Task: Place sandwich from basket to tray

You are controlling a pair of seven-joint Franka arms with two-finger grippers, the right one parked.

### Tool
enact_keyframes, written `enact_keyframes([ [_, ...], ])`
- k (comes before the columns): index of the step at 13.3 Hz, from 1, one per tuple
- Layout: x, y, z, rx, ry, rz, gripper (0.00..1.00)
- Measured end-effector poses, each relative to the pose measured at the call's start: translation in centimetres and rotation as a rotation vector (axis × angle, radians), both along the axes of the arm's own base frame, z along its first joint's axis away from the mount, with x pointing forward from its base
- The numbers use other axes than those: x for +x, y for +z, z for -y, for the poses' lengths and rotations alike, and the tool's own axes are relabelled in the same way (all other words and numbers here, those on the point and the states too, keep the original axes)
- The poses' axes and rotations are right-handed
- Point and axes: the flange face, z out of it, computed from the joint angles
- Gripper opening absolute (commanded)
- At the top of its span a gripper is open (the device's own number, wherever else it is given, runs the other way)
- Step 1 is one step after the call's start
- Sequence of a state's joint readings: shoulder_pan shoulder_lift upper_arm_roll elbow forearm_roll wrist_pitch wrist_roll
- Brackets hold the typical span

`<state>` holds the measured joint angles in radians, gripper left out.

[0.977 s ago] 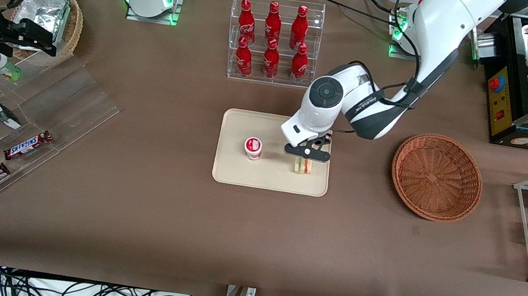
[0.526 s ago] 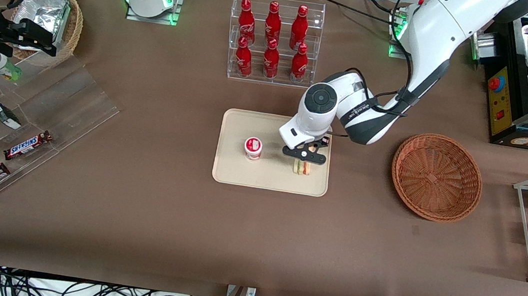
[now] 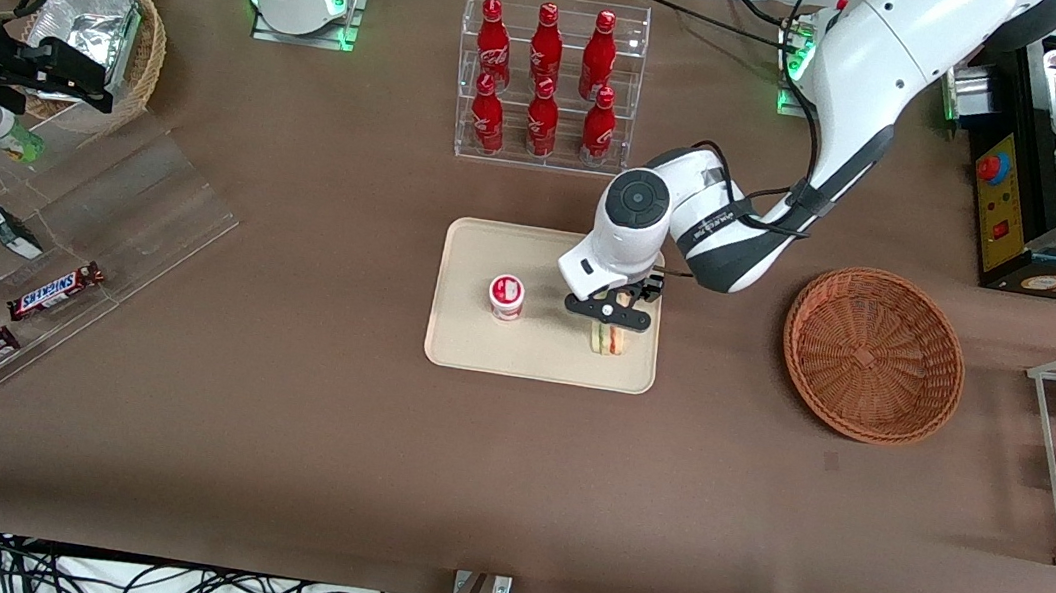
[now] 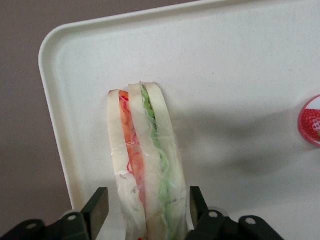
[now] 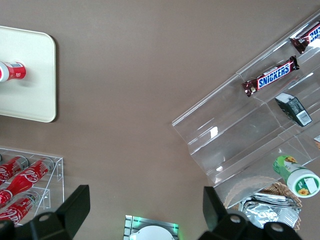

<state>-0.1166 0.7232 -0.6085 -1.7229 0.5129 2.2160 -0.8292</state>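
On the flat beige rectangular tray (image 3: 462, 344), a small white cup with a red strawberry lid (image 3: 506, 296) stands near the middle. Beside that cup, toward the tray's edge nearest the working arm, the clear-wrapped triangular white-bread sandwich (image 4: 145, 165) with green, red and pink filling stands on edge, resting on the tray. The left arm's gripper (image 4: 145, 210) sits directly over it, fingers (image 4: 97, 210) spread either side with a sliver of gap showing on each flank, so it appears to have let go. Well apart from the tray, the round reddish-brown wicker basket (image 3: 873, 354) lies empty.

The placement looks done; only lifting clear seems left. The fingertips' contact is hard to confirm, and the sandwich's lower end is cut off.
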Motion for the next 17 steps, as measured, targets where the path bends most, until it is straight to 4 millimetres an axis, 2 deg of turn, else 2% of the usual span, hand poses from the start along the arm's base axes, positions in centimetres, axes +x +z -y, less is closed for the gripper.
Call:
enact_keyframes([
  [2, 0.7, 0.8, 0.0, -0.009, 0.029, 0.017, 1.0],
  [4, 2.3, 3.3, -0.3, -0.029, 0.063, 0.063, 1.0],
  [6, 4.2, 7.8, -1.3, -0.061, 0.134, 0.122, 1.0],
  [8, 5.2, 12.8, -2.8, -0.054, 0.207, 0.161, 1.0],
  [12, 7.0, 22.5, -7.8, 0.0, 0.36, 0.2, 1.0],
  [15, 8.0, 27.8, -11.1, 0.005, 0.449, 0.199, 1.0],
  [17, 8.2, 30.0, -12.7, 0.005, 0.489, 0.188, 1.0],
])
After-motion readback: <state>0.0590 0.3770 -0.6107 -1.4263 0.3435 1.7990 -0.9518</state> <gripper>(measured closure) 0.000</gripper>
